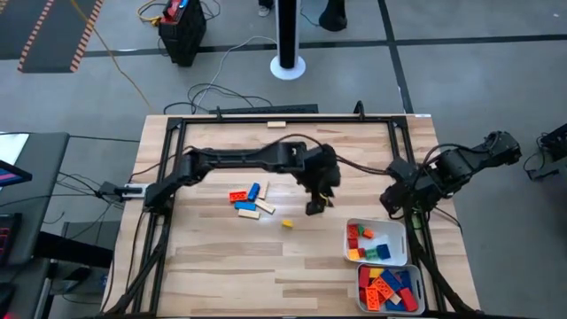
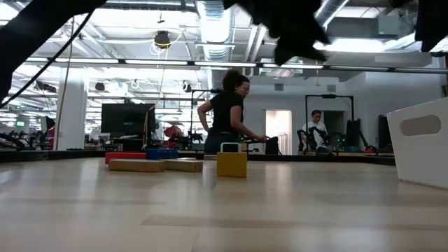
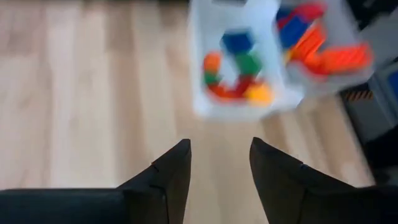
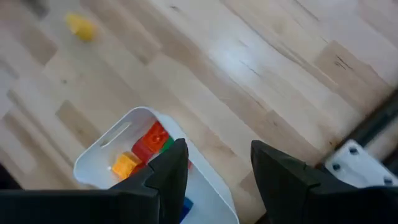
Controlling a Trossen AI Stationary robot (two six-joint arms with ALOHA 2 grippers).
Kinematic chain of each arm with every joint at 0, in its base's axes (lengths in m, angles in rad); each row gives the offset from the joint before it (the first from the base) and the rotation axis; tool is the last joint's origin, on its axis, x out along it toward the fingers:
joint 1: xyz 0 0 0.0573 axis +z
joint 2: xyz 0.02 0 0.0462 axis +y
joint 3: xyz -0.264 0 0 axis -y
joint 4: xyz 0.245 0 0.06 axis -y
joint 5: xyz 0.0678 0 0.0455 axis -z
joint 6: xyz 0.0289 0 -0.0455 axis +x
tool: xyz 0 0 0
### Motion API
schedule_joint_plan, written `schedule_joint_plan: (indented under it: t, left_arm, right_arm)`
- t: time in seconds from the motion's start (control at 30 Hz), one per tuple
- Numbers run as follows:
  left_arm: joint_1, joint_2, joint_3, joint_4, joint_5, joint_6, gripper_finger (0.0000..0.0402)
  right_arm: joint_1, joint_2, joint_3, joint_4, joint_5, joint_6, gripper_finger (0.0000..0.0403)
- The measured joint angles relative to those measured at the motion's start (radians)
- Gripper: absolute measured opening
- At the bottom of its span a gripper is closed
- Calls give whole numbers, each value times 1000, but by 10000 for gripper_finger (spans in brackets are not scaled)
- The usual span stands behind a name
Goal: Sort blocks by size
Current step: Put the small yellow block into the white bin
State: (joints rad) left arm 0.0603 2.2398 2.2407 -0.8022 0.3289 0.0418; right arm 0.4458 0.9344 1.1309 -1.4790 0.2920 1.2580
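Observation:
A lone yellow block (image 1: 287, 223) (image 2: 232, 163) sits on the table's middle. To its left lies a cluster of loose blocks (image 1: 249, 200): red, blue and tan ones. My left gripper (image 1: 316, 208) (image 3: 219, 146) hangs open above the table, just right of and beyond the yellow block, with nothing between its fingers. My right gripper (image 1: 397, 200) (image 4: 217, 149) is open too, held high near the table's right edge over the far tray (image 4: 112, 140). Small mixed blocks (image 1: 368, 244) fill that tray; longer orange, red and blue ones (image 1: 390, 291) fill the near tray.
The two white trays (image 1: 400, 232) (image 1: 420, 282) stand one behind the other at the near right; in the low view one wall (image 2: 420, 150) shows at the right. A tan piece (image 1: 276, 124) lies at the far edge. People stand in the room behind the table.

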Motion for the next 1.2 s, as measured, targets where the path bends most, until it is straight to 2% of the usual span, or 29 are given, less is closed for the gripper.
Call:
schedule_joint_plan:
  t: [0.2,0.3,0.43,0.57,0.67,0.77,0.93,1.07,1.2]
  left_arm:
    - [32,-19,-1,-240,21,111,151]
    - [33,-15,-5,-335,32,162,150]
    - [33,-26,-54,-352,53,179,150]
    - [32,-77,-187,-343,83,195,150]
    - [31,-155,-353,-265,85,179,150]
    - [24,-265,-549,-117,74,102,150]
    - [-20,-415,-838,126,-17,-63,150]
    - [-86,-423,-952,254,-86,-131,157]
    - [-146,-403,-967,322,-194,-103,187]
  right_arm:
    - [39,1,0,62,3,-136,203]
    - [77,2,0,83,58,-136,203]
    - [146,-8,0,119,111,-112,203]
    - [202,0,0,123,129,-38,203]
    - [233,19,0,119,142,19,203]
    - [261,40,0,119,161,65,203]
    - [263,90,0,118,163,77,203]
    - [235,126,0,122,180,50,203]
    - [197,146,0,131,181,19,203]
